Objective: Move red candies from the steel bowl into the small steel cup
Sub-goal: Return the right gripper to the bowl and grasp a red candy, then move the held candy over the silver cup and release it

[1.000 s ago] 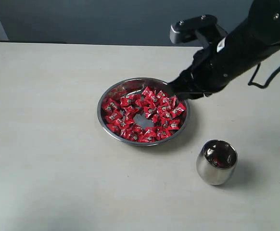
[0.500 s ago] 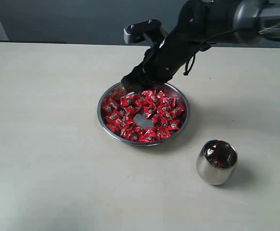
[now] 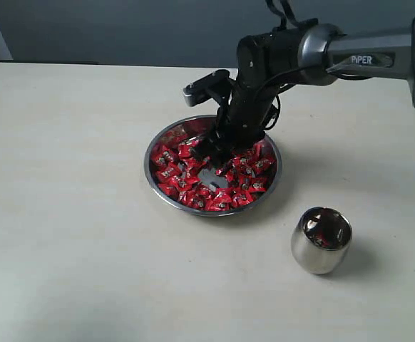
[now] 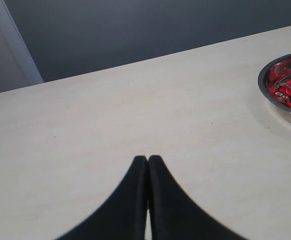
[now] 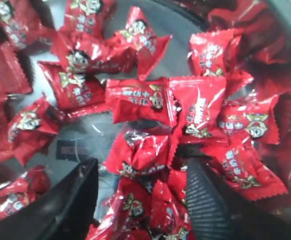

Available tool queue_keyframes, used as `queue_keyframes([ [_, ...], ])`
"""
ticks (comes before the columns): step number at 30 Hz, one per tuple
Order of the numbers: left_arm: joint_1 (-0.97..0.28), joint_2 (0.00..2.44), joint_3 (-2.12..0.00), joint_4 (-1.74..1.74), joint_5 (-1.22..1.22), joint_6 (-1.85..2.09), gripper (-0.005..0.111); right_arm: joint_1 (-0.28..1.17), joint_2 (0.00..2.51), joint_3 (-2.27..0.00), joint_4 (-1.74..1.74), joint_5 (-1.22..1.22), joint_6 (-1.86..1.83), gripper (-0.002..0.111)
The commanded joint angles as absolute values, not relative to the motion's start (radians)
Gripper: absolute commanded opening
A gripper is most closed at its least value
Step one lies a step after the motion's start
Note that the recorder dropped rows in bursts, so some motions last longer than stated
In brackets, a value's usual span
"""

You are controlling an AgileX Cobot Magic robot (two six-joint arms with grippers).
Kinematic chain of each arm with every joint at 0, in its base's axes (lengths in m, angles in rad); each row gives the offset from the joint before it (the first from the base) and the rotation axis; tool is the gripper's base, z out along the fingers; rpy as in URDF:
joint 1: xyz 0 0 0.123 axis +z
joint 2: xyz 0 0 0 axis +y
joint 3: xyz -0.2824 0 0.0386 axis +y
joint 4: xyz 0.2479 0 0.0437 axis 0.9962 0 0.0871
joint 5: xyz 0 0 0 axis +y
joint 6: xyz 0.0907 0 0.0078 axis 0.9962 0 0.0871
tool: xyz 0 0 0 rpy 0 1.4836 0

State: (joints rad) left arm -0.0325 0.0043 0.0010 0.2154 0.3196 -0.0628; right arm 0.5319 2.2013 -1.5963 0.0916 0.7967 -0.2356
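on the pale table (image 3: 65, 235) you've got one arm (image 3: 357, 57) in the exterior view, reaching in from the right and down into the one steel bowl (image 3: 149, 171) near the middle. one small steel cup (image 3: 320, 246) stands upright to the lower right of the bowl in that view, near it but not touching. something red shows inside the cup, can't count it. red candies (image 3: 170, 172): several dozen, too many for an exact count, spread round the bowl floor with a bare patch mid-bowl. right gripper (image 5: 140, 167): jaws spread wide, tips down among the candies, one wrapper lying between the two fingers, nothing pinched. left gripper (image 4: 147, 160): two fingers pressed together, holding nothing, over bare table, bowl rim well apart from it.
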Motion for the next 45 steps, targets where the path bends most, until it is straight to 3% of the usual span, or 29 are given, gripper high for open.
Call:
queue_keyframes([
  [1, -0.033, 0.000, 0.000, 0.217, 0.313, -0.068, 0.000, 0.530, 2.220, -1.605, 0.076, 0.793, -0.227, 0.051],
  [8, -0.033, 0.000, 0.000, 0.217, 0.313, -0.068, 0.000, 0.530, 2.240, -1.605, 0.079, 0.760, -0.227, 0.048],
  [15, -0.033, 0.000, 0.000, 0.217, 0.313, -0.068, 0.000, 0.530, 2.234, -1.643, 0.079, 0.863, -0.227, 0.010],
  [18, -0.033, 0.000, 0.000, 0.217, 0.313, -0.068, 0.000, 0.530, 2.215, -1.674, 0.079, 0.913, -0.227, 0.002],
  [25, -0.033, 0.000, 0.000, 0.217, 0.313, -0.068, 0.000, 0.530, 2.112, -1.682, 0.133, 0.942, -0.227, 0.001],
  [34, -0.033, 0.000, 0.000, 0.217, 0.313, -0.068, 0.000, 0.530, 1.955, -1.634, 0.201, 1.157, -0.244, 0.001],
  [41, -0.033, 0.000, 0.000, 0.217, 0.313, -0.068, 0.000, 0.528, 1.667, -1.371, 0.204, 1.114, -0.242, 0.001],
  [45, -0.033, 0.000, 0.000, 0.217, 0.313, -0.068, 0.000, 0.528, 1.458, -1.091, 0.153, 1.021, -0.189, 0.001],
])
